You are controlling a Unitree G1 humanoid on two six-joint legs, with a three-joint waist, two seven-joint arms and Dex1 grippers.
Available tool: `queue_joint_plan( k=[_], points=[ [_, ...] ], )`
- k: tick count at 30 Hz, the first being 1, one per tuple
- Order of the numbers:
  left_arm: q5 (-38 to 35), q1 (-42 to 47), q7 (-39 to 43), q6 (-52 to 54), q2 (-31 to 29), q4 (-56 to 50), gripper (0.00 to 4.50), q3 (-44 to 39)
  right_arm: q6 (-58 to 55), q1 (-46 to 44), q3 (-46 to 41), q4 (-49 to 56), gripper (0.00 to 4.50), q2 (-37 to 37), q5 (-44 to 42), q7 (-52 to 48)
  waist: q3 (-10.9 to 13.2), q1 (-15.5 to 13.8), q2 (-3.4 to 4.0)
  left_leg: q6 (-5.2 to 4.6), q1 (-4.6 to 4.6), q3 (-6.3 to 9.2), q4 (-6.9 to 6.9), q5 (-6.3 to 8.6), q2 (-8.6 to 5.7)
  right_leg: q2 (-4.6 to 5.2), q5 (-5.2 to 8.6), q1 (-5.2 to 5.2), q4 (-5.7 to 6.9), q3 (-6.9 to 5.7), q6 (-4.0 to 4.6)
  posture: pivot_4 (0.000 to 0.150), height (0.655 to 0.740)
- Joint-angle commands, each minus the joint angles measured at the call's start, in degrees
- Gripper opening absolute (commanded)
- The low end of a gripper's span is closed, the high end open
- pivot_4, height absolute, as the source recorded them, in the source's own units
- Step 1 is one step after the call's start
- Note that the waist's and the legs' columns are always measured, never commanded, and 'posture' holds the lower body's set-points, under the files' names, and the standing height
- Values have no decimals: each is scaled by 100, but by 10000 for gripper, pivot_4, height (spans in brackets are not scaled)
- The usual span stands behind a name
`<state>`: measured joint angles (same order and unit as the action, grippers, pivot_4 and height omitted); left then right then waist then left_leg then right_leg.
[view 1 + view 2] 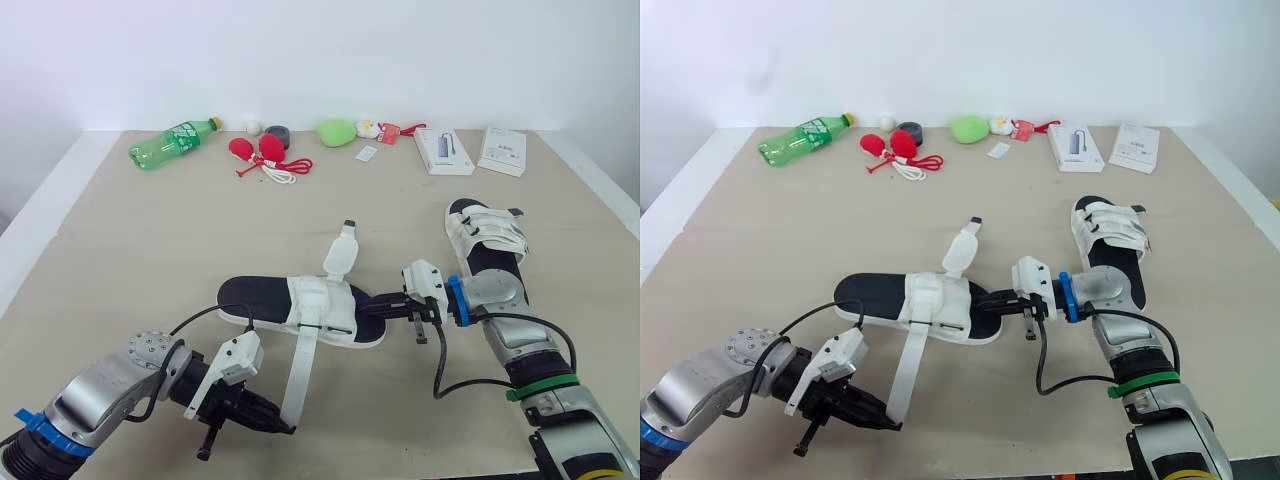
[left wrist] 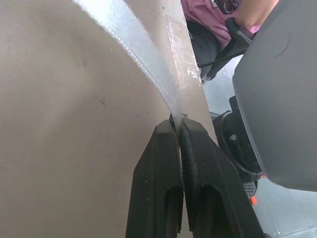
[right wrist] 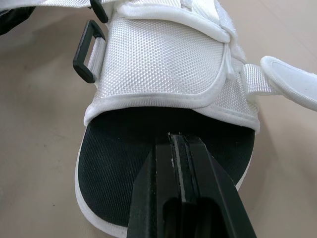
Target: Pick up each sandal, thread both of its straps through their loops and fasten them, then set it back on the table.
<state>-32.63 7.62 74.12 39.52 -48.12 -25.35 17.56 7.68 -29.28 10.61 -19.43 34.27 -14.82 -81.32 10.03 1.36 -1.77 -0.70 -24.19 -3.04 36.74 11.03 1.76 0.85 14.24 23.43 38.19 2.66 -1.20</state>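
While the near sandal point(image 1: 320, 308) is laid lengthwise across the near middle of the table point(image 1: 150, 240), neither of its straps is seen to be fastened. Its long strap point(image 1: 300, 370) is drawn out from the white upper toward the near edge. The strap's free end is pinched between the closed fingers of the left gripper point(image 1: 288, 428), and in the left wrist view it is clamped right at the fingertips. Its short strap point(image 1: 340, 252) is stood up loose on the far side, touching nothing. A black loop point(image 3: 88, 57) at the side of the upper is shown with nothing through it in the right wrist view.

The sandal's right end is held down by the right gripper point(image 1: 378, 308), whose closed fingers are rested on top of the black sole. The sole is resting on the table.

A second sandal point(image 1: 487, 240) is set to the right and farther off, just beyond the right forearm. Its straps are folded flat across the upper and are judged to be fastened, so roughly half the task is taken as done. For the near sandal, the short strap is yet to be threaded and both straps pressed down, and the sandal is then to be left on the table.

A green bottle point(image 1: 172, 143) and two white boxes point(image 1: 443, 150) are ranged along the far edge, well apart from the work.
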Motion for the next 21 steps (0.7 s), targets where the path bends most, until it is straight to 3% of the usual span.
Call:
queue_joint_plan(
  k=[1,13,20,21],
  points=[
    [-40,-65,27,-170,-32,-137,487,-118,96,-47,-76,12,0,25,0,-59,0,0,0,0,0,0,0,0,0,0,0,0,0,0,0,1500,7400],
    [-105,0,12,-155,-27,-87,487,-141,120,-40,-66,-46,0,12,27,-91,0,0,0,0,0,0,0,0,0,1,0,0,0,0,0,1500,7400],
    [-4,263,336,-317,-158,-41,23465,-92,168,-121,-69,-169,0,0,52,-110,0,-1,0,0,1,-2,2,0,-1,0,0,-2,0,-4,0,1500,7400],
    [76,361,430,-435,-217,1,29227,-110,174,-124,-69,-182,0,0,52,-121,0,-1,0,0,1,-2,2,0,-1,0,0,-2,0,-4,1,1500,7400]
  ],
)
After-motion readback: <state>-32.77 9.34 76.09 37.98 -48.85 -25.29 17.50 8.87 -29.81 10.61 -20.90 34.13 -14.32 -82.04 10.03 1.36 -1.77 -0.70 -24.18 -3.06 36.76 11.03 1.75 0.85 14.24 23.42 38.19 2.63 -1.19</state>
